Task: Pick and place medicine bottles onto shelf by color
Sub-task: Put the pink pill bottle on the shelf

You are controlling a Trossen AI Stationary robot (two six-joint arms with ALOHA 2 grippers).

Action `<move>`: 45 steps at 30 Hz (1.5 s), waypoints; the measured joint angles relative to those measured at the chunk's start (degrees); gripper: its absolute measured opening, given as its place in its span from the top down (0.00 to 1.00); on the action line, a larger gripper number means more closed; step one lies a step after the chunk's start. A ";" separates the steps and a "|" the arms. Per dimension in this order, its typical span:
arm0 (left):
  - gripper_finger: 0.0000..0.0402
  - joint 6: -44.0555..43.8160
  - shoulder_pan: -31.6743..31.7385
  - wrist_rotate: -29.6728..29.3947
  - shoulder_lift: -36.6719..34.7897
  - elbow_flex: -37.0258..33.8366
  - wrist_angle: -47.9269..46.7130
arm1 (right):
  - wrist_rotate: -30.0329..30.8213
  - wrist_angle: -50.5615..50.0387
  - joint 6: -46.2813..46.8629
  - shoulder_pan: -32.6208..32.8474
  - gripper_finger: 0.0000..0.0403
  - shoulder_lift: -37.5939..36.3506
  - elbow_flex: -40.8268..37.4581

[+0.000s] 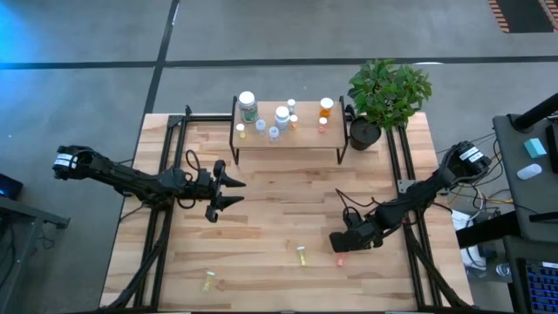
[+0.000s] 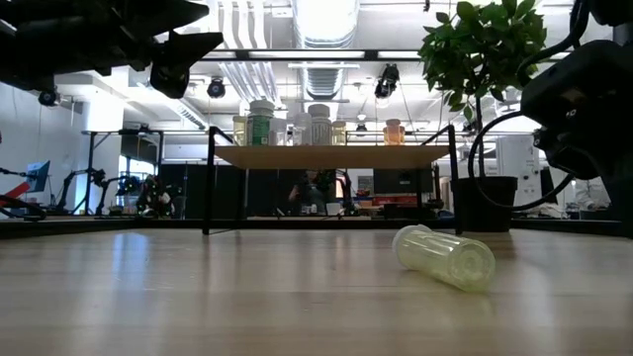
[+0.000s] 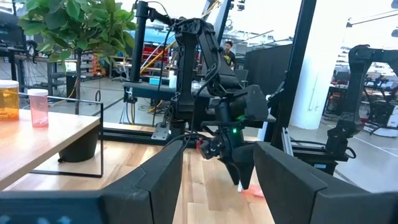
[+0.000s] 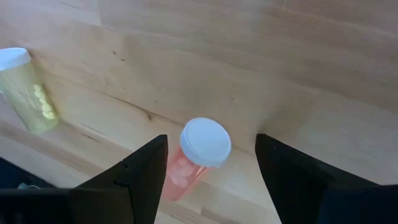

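Note:
A small orange vial with a white cap point(image 4: 204, 144) lies on the tabletop at the near right point(image 1: 341, 259). My right gripper point(image 4: 210, 138) points down over it, open, one finger on each side of the vial with a gap to each. My left gripper point(image 1: 239, 192) is open and empty above the table's left middle. Two yellow vials point(image 1: 301, 255) point(image 1: 208, 281) lie on their sides near the front edge; one shows in the right wrist view point(image 4: 28, 93). The shelf point(image 1: 305, 139) stands at the far middle and carries several bottles, among them an orange one point(image 1: 326, 107) at its right end.
A potted plant point(image 1: 384, 96) stands right of the shelf at the far right. Black frame rails point(image 1: 161, 218) run along both sides of the table. In the low view a yellow vial point(image 2: 445, 257) lies in front of the shelf point(image 2: 331, 155).

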 joint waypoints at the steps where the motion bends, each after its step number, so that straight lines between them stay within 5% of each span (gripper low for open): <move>1: 0.55 0.00 0.00 0.00 0.00 0.00 0.01 | 0.03 -0.03 -0.26 -0.16 0.43 0.05 0.00; 26: 0.55 0.02 0.04 -0.02 0.00 0.00 -0.01 | -0.27 -0.16 -3.05 -0.24 0.69 0.52 -0.17; 45: 0.55 0.00 0.04 -0.04 0.00 0.00 0.00 | 0.48 -1.42 -0.60 -0.28 0.75 -1.66 -0.26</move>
